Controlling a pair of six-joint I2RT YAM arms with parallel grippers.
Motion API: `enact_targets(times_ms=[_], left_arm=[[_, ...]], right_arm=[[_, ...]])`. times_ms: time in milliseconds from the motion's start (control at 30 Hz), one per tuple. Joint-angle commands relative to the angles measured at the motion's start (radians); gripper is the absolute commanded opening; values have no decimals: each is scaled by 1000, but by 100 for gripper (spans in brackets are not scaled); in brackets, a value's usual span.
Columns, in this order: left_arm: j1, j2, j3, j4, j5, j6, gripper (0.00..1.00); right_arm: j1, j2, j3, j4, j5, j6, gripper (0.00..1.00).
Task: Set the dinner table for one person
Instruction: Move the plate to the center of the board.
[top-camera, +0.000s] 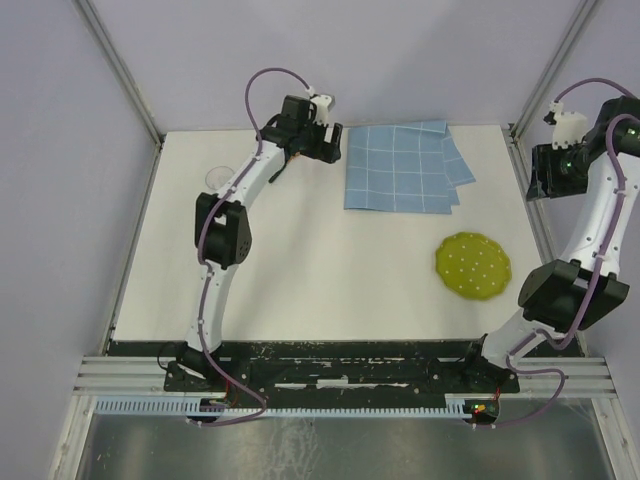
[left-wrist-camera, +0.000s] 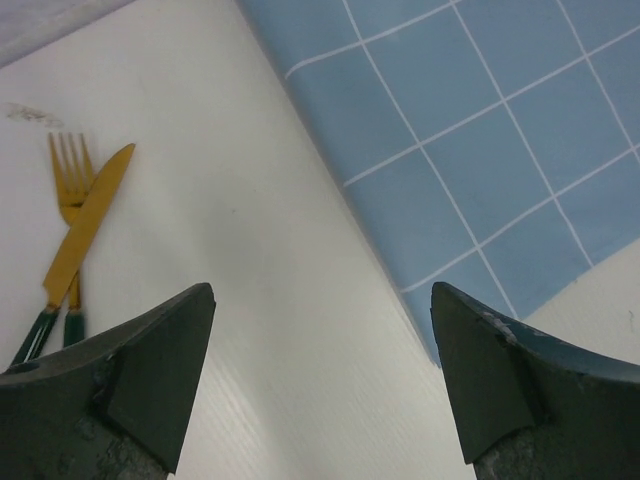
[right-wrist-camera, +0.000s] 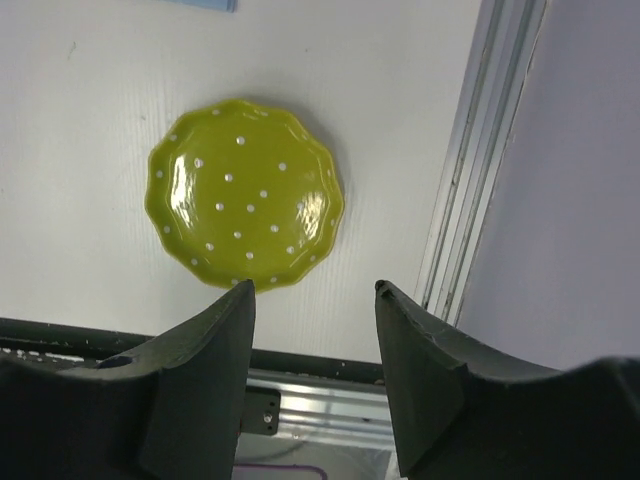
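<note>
1. Dinner table: a large, off-white, matte top. It runs from the arm bases to the far wall.
2. Cloth: light blue with a white grid. It lies flat on the far centre-right of the table, and layered corners show at its right edge.
3. Plate: lime green with white dots and a scalloped rim. It sits on the right part of the table, nearer the bases than the cloth and apart from it.
4. Fork and knife: gold with dark green handles. They lie on bare tabletop apart from the cloth's edge, with the knife crossed over the fork.
5. Left gripper: above the far table, beside the cloth's left edge. The claw is spread wide, with nothing between the fingers.
6. Right gripper: raised by the table's right rail, with the plate below it in the wrist view. The claw is spread and empty.
</note>
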Motion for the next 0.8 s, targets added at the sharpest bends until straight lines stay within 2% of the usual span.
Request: enact_targets(times_ms=[0, 233, 600, 767], left_arm=[[1, 143, 120, 82, 100, -92, 92], [-17, 226, 141, 171, 200, -234, 90], [-21, 293, 135, 329, 272, -349, 92], [-18, 323, 128, 341, 277, -385, 91]], right_arm=[[-7, -64, -105, -68, 85, -57, 59], [-19, -214, -274, -51, 156, -110, 59], [-25, -266, -328, -110, 192, -92, 59], [-26, -276, -317, -125, 226, -92, 59]])
